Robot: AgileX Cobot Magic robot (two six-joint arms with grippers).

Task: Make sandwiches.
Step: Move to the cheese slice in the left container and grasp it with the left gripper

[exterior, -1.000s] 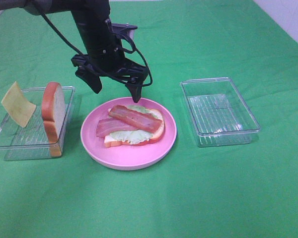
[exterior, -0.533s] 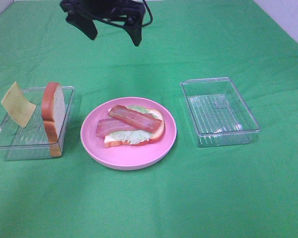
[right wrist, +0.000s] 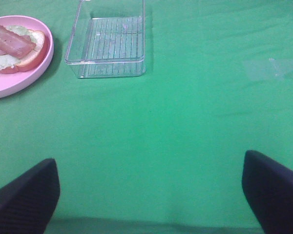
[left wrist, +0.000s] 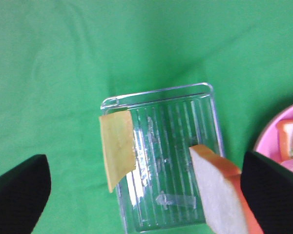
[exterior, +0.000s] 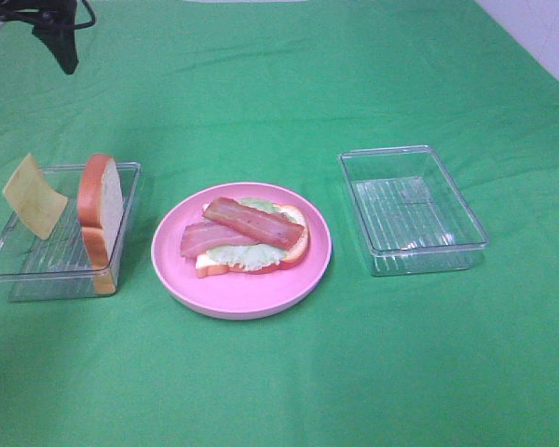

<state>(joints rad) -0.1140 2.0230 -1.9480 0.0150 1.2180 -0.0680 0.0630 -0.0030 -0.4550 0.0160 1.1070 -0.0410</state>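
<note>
Over the left tray (left wrist: 156, 91), the left wrist camera looks down between the two dark fingers (left wrist: 19, 195) of the left gripper (left wrist: 145, 157), which stand wide apart with nothing between them. Under that gap a yellow cheese slice (left wrist: 118, 146) leans at the tray wall farther from the pink plate (left wrist: 283, 127), and a bread slice (left wrist: 219, 195) stands on edge at the nearer wall. From the high camera this gripper shows only as a dark finger at the far left corner of the green cloth (exterior: 373, 372), clear of the tray. That view alone gives the whole layout: the sandwich (exterior: 252, 237) lies in the middle of the plate, a bread base with lettuce (exterior: 225, 253) and two overlapping bacon strips (exterior: 253, 222) on top, and the plate sits between the left tray and the right tray (exterior: 412, 209), apart from both. The right gripper (right wrist: 147, 161) appears only in its own wrist view, fingers spread wide and holding nothing, over bare cloth, with the right tray and the plate well ahead of it. Broad cloth lies open in front of the plate and beyond the right tray.
</note>
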